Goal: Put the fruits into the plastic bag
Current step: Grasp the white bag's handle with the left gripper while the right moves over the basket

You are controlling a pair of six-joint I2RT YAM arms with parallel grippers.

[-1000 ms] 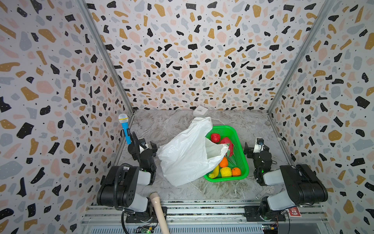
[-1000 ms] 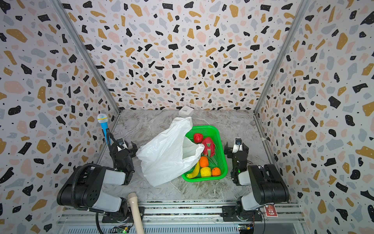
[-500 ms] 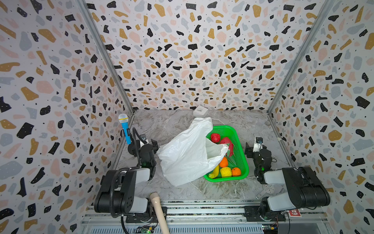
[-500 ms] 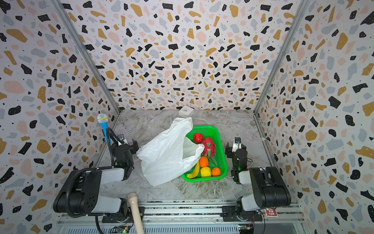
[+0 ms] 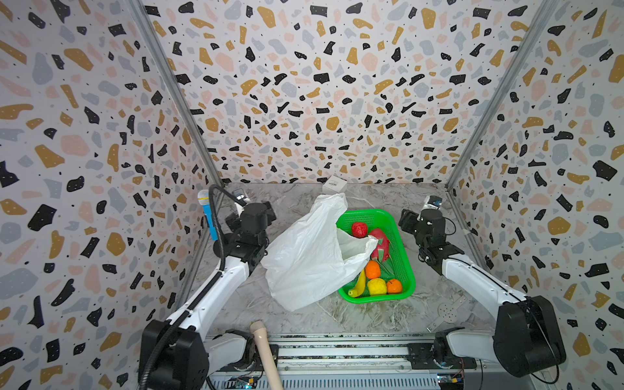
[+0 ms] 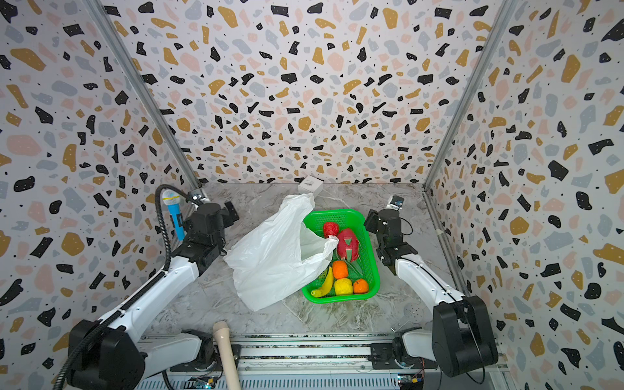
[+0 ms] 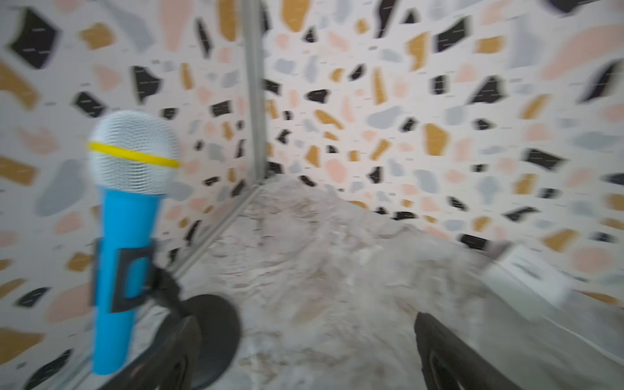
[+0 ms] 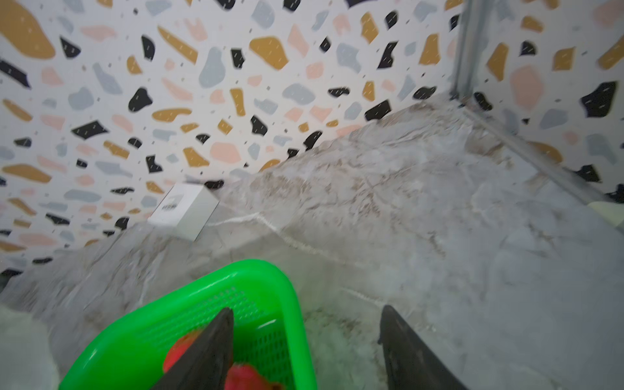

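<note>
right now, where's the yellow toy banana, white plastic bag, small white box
yellow toy banana (image 5: 359,283): in a top view, mid-curve
white plastic bag (image 5: 304,260): in a top view, broad side
small white box (image 8: 177,202): right wrist view, top face

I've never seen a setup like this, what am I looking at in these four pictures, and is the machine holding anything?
It is a robot with two white arms, the left arm and the right arm, each ending in a black two-fingered gripper. Both top views come from one camera head overhead; the other two from cameras on the wrists. On the grey marbled table lie a crinkly white plastic bag and a green mesh basket holding toy fruits: yellow banana, bumpy yellow lemon, two oranges, bumpy red ball, red wedge. A small white box stands by the back wall. The left gripper and right gripper are both open, holding nothing.
</note>
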